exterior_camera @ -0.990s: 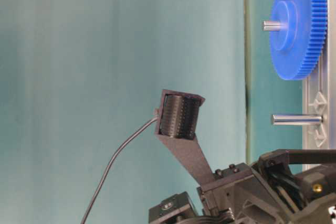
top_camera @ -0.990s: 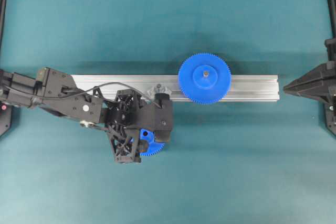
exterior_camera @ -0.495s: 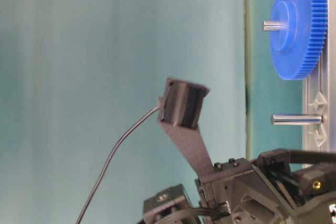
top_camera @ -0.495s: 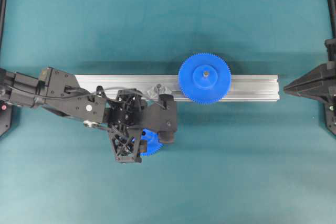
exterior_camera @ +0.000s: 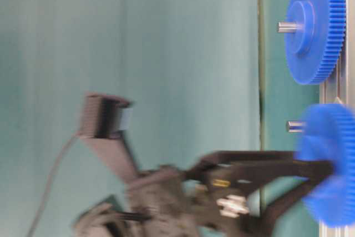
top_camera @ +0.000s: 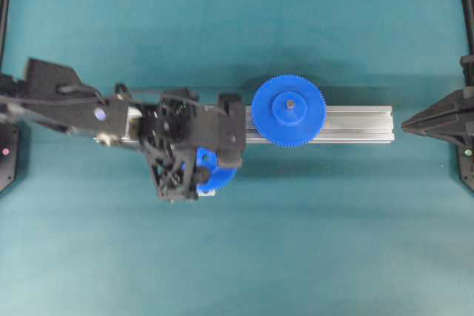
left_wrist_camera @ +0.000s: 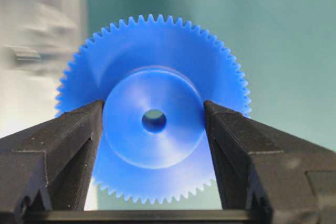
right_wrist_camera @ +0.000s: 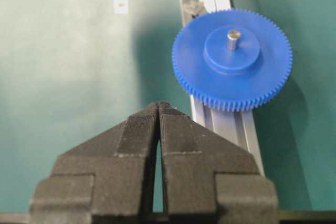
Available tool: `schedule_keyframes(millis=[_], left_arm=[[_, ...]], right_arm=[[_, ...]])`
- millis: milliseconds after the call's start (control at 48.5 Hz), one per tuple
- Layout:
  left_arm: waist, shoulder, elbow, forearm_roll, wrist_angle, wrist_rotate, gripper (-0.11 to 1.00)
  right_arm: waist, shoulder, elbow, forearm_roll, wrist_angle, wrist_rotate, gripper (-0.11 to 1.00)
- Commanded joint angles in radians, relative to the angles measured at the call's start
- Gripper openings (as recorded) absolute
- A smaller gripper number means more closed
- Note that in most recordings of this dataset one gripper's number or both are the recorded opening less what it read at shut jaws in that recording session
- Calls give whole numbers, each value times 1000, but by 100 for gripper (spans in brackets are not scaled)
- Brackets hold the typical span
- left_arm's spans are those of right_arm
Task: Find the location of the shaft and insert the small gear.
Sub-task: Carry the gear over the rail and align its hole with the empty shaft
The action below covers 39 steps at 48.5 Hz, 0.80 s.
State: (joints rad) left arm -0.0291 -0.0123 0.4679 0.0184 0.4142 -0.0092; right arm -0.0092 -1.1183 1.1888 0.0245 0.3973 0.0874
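Note:
My left gripper (top_camera: 209, 162) (left_wrist_camera: 153, 106) is shut on the raised hub of the small gear (left_wrist_camera: 154, 121), a bright blue toothed disc. The gear's centre hole is empty and teal shows through it. In the overhead view the small gear (top_camera: 216, 175) sits just in front of the rail, under my left fingers. The shaft is hidden there. In the table-level view only the shaft's tip (exterior_camera: 293, 126) pokes out beside the blurred small gear (exterior_camera: 331, 165). My right gripper (top_camera: 409, 123) (right_wrist_camera: 159, 106) is shut and empty, off the rail's right end.
A silver aluminium rail (top_camera: 355, 123) runs across the middle of the teal table. A larger blue gear (top_camera: 288, 110) (right_wrist_camera: 232, 59) sits on its own pin on the rail, right of my left gripper. The shaft's bracket (right_wrist_camera: 192, 3) shows far off in the right wrist view.
My left arm has swung toward the rail and the small gear has moved with it, up beside the shaft. The right arm has not moved.

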Motion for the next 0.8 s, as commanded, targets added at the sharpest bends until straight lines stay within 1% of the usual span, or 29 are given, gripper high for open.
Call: schedule_keyframes(millis=[0,186,433,681,784], left_arm=[[17,-51,-38,3,3,37,66],[43,-48,-48,3,5,100,66],[81,-31,-61,5,-6,117,66],[92,0,-69,3,-12,158,66],[92,29,-80,5,-14,161,66]], right_arm=[[-2,5,-9,2,-5,9,4],[-2,6,-8,2,-5,9,4],[-2,0,-5,2,-5,9,4],[-6,-15,5,2,-6,9,4],[-12,-18,6,0,-6,9,4]])
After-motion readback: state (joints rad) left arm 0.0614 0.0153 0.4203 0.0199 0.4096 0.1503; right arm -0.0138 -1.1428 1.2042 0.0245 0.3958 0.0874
